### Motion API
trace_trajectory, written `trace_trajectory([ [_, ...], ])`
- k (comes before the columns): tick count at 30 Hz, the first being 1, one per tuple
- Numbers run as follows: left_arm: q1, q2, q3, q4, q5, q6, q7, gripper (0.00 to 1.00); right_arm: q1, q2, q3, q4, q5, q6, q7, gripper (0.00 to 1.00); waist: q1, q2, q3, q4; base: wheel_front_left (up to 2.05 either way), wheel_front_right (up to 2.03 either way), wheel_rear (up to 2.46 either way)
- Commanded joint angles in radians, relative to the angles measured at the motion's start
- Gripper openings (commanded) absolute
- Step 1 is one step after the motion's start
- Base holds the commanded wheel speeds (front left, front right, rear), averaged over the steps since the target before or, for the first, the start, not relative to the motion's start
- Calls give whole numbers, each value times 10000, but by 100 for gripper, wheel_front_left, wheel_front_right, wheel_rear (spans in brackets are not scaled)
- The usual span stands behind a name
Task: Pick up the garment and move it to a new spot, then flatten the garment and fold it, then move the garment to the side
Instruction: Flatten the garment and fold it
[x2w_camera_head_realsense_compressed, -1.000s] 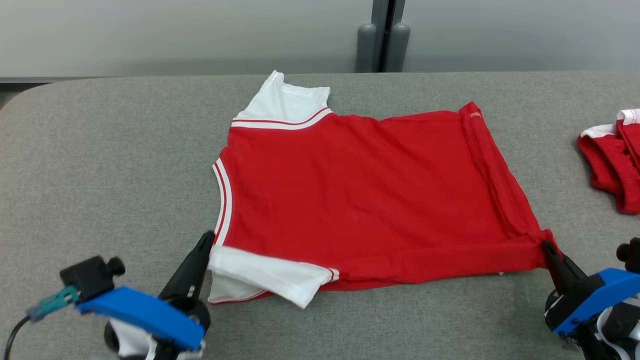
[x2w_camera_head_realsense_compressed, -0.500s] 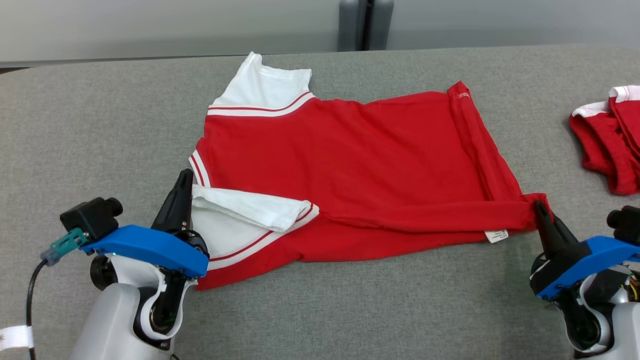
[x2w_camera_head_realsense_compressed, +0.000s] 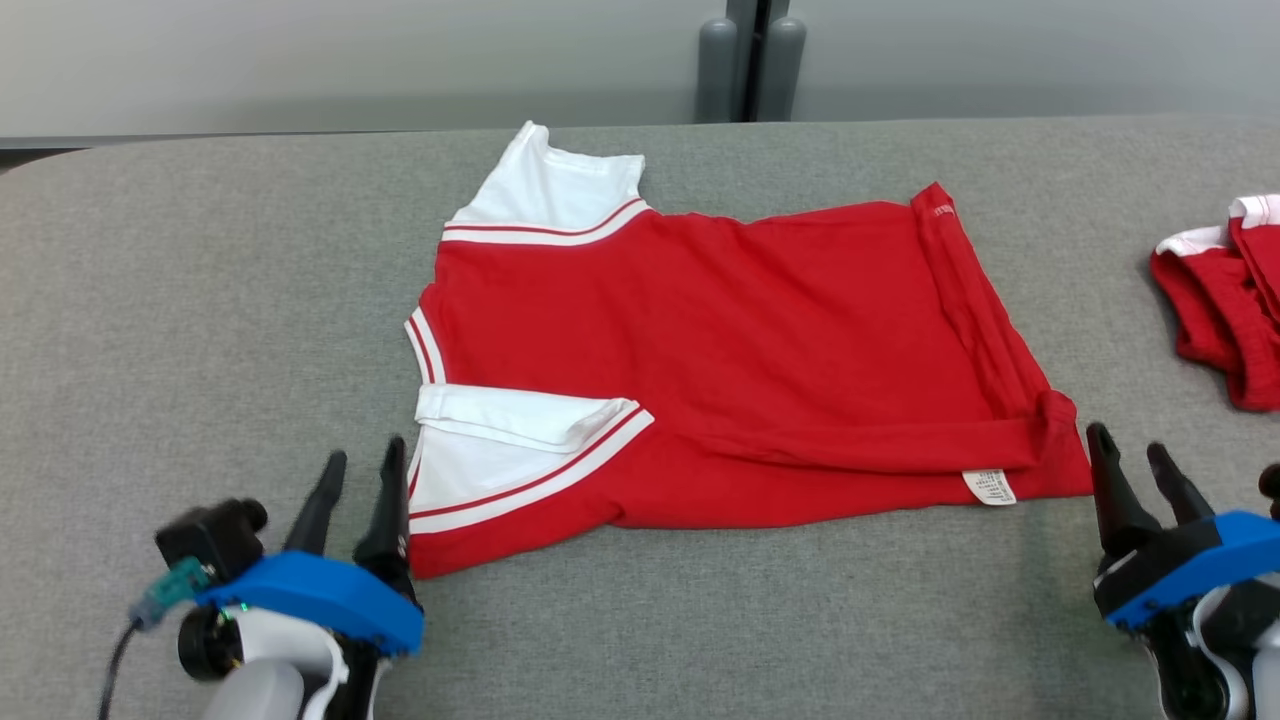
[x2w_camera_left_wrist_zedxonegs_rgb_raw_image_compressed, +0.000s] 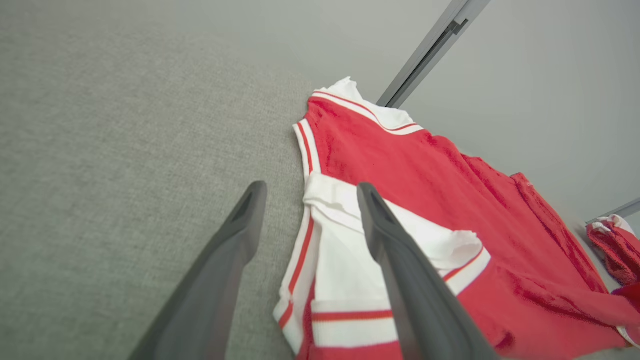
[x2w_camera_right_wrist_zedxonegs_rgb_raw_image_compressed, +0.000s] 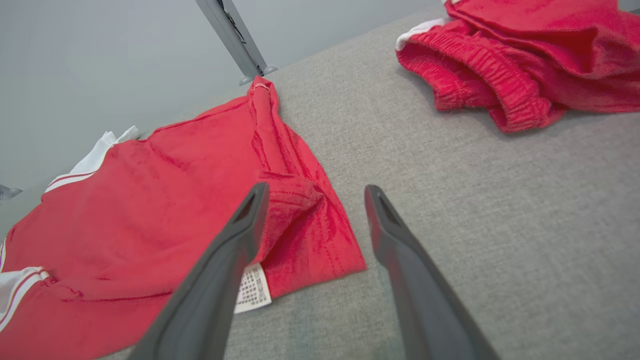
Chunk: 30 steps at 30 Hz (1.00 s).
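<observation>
On the grey table (x2w_camera_head_realsense_compressed: 200, 300), about in its middle, lies the red shirt (x2w_camera_head_realsense_compressed: 720, 330). It is spread out quite flat, with its neck to the left and its bottom hem to the right. The far white sleeve (x2w_camera_head_realsense_compressed: 560, 190) sticks out flat. The near white sleeve (x2w_camera_head_realsense_compressed: 510, 440) is turned in over the red part, and the shirt's near edge looks turned in too.

So the move to a new spot and the flattening look done. The first fold seems to be made. More folds look to be left, because the shirt is big and wide. It is not yet moved to the side.

The left gripper (x2w_camera_head_realsense_compressed: 366, 452) sits just beside the shirt's near left corner. Its jaws are wide apart and hold nothing. From the left wrist, one finger shows in front of the white sleeve. The right gripper (x2w_camera_head_realsense_compressed: 1128, 440) sits just beside the shirt's near right corner. Its jaws are wide apart too and are empty.

A small white tag (x2w_camera_head_realsense_compressed: 990, 487) pokes out at the shirt's near right edge. It has tiny print that is too small to read. A pale mark (x2w_camera_head_realsense_compressed: 945, 212) on the shirt's far right corner cannot be read either.

Well to the right of the shirt lies another red garment (x2w_camera_head_realsense_compressed: 1225, 310), bunched up.
</observation>
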Motion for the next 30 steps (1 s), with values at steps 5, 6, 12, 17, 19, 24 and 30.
trace_trajectory([
  [5, 764, 112, -431, -65, 252, 195, 367, 100, 552, -15, -397, 205, -52, 5, 449, 100, -1, 0, -80, 235, 0, 0, 0],
  [6, 833, 125, -502, -57, 282, 218, 460, 100, 529, -18, -445, 287, -33, 5, 482, 100, -1, 0, -82, 258, 0, 0, 0],
  [12, 861, 97, -988, 140, 485, 481, 1203, 100, 14, -18, -449, 1209, -354, 5, 446, 100, -1, 0, -62, 311, 0, 0, 0],
  [17, 843, -5, -1200, 265, 278, 393, 1786, 100, -543, -18, -261, 2037, -583, 5, 577, 100, -1, 0, 3, 282, 0, 0, 0],
  [19, 869, -48, -1360, 287, 184, 269, 2026, 33, -645, -12, -136, 2379, -642, 5, 713, 100, -1, 0, 14, 282, 0, 0, 0],
  [24, 855, -80, -1427, 263, -21, 81, 2248, 0, -762, 6, -65, 2668, -698, 5, 574, 0, -1, 0, -88, 290, 0, 0, 0],
  [30, 1022, 276, -1023, -186, -344, 66, 2166, 0, -368, -18, -158, 2060, -671, 5, 393, 0, -1, 0, -315, 213, 0, 0, 0],
])
